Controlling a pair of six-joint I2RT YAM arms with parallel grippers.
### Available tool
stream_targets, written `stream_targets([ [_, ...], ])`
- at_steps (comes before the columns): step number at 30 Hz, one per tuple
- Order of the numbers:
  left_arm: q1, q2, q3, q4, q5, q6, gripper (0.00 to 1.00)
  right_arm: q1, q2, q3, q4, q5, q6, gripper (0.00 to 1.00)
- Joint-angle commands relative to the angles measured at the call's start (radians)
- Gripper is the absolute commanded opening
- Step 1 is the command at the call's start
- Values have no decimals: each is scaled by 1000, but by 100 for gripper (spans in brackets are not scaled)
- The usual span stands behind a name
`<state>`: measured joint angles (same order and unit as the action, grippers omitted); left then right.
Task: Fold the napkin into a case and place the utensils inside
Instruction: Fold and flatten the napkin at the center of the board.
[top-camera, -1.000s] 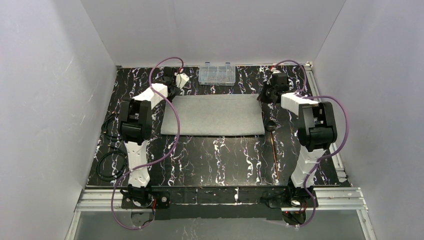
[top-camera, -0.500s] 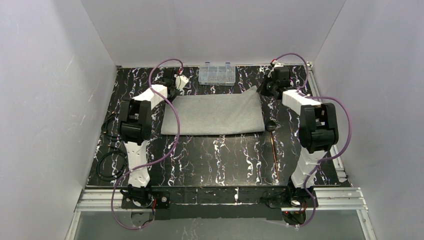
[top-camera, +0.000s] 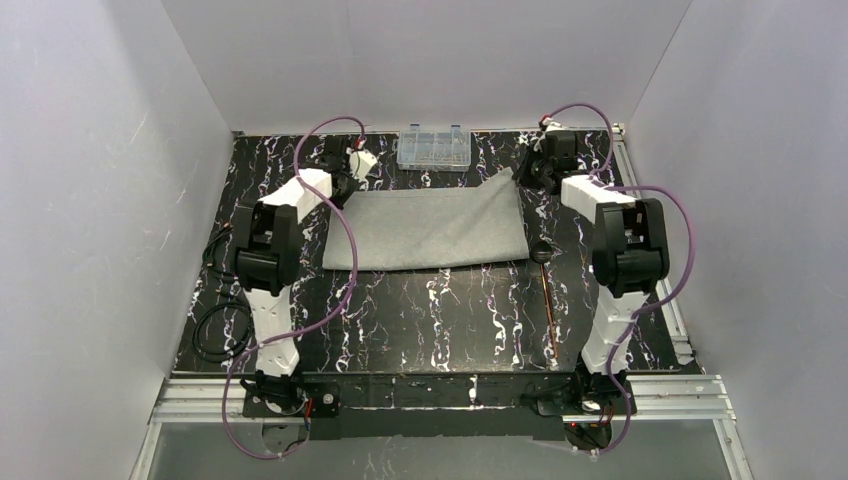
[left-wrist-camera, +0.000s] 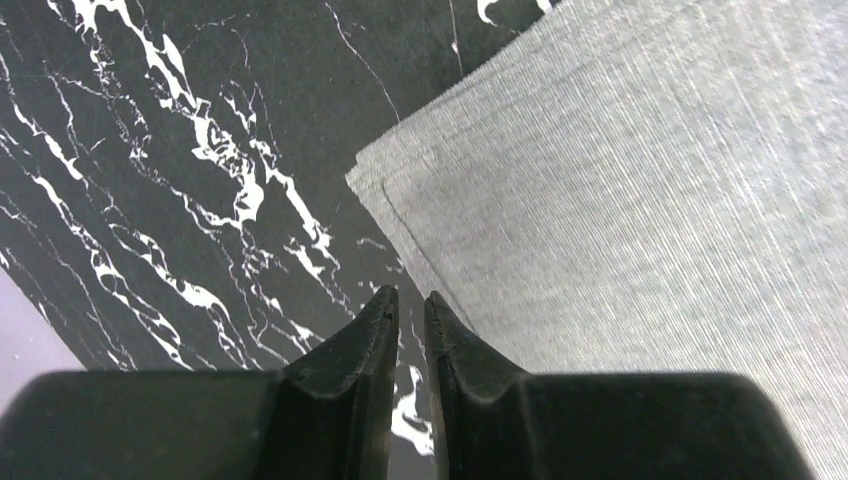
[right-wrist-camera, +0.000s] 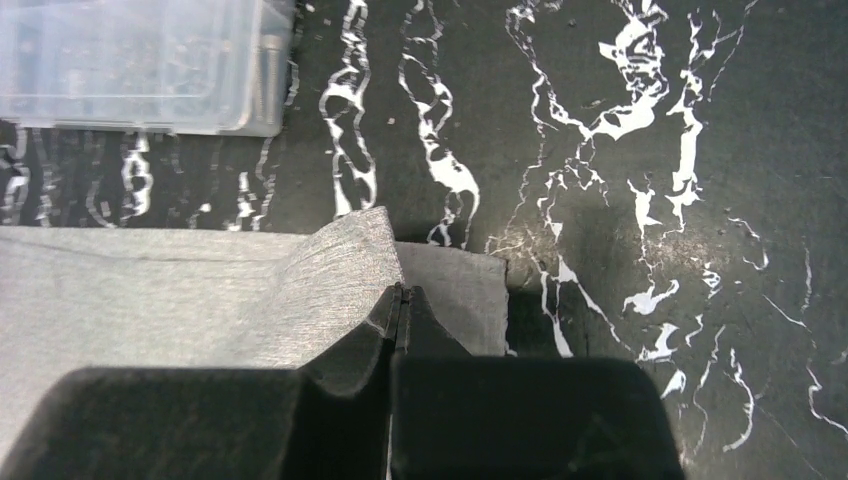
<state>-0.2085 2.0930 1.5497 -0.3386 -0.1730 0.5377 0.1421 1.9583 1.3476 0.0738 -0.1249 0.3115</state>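
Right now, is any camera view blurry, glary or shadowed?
Top external: even soft light, sharp, no glare on the napkin. Left wrist: the weave is crisp, the left pincer a dark, soft-edged silhouette. Right wrist: the clear box looks hazy, and the cloth beside the napkin's raised corner is shaded.

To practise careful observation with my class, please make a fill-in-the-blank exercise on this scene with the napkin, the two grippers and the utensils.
1. The right gripper pinches a raised corner of the napkin with its jaws ____.
2. The left gripper, beside the napkin's other far corner, holds ____.
3. The clear plastic box stands near the ____ edge of the table.
4. The utensils lie off the napkin, on the robot's ____ side.

Missing words: shut; nothing; far; right
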Motion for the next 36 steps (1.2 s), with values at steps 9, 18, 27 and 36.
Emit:
stream_targets([
  [9,-78,-113,-89,-91,71,0,15,-9,81,15,-10,84,3,1],
  [18,-77,-49,-15,-73,17,5,15,4,-258,-215,295,-148,-36,1],
  [27,-78,-11,-37,-29,-43,19,15,2,-113,-160,220,-52,-33,1],
  [36,-75,23,-38,-4,-97,35,14,3,10,-12,0,77,-98,1],
])
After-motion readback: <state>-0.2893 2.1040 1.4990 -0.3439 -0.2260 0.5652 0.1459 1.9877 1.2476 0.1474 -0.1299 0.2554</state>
